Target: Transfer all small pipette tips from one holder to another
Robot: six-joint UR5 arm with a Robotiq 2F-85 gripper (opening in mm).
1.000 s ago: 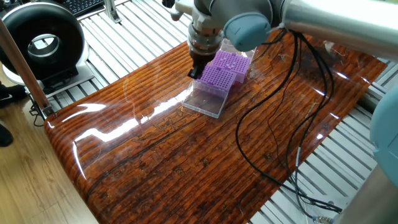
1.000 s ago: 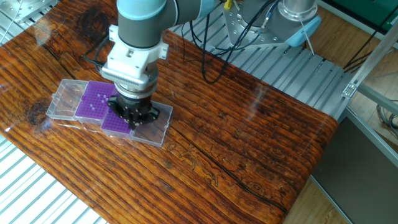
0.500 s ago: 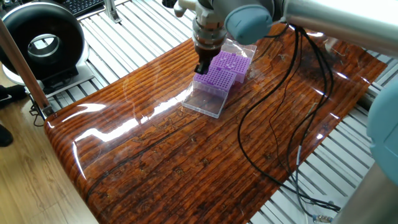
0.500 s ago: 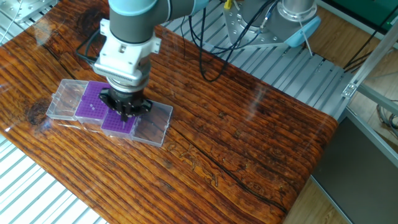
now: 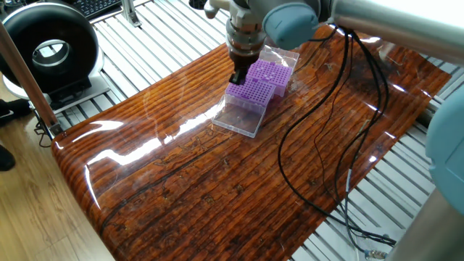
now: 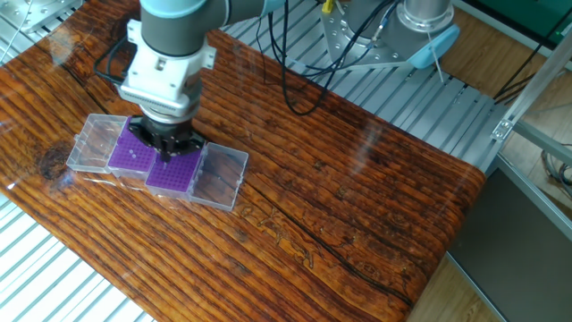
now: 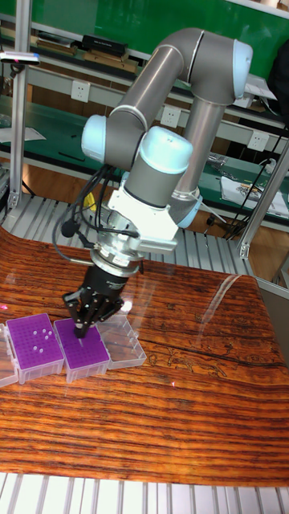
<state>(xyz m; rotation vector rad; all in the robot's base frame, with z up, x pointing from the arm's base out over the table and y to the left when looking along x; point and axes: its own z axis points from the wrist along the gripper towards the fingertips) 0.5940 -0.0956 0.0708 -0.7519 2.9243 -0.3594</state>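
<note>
Two purple pipette tip racks sit side by side on the wooden table [image 6: 375,206], each in its own clear hinged-lid box with the lid folded flat. The far rack [image 7: 34,344] shows a few pale tips; the near rack [image 7: 87,356] has the gripper [image 7: 80,328] pointing straight down at its top edge. Whether its fingers are spread or pinched, I cannot tell.

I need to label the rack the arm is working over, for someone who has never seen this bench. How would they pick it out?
On the glossy wooden table, two purple racks sit side by side in clear boxes. It is the rack directly beneath the gripper, next to a flat clear lid; the other rack shows pale dots on top.
</note>
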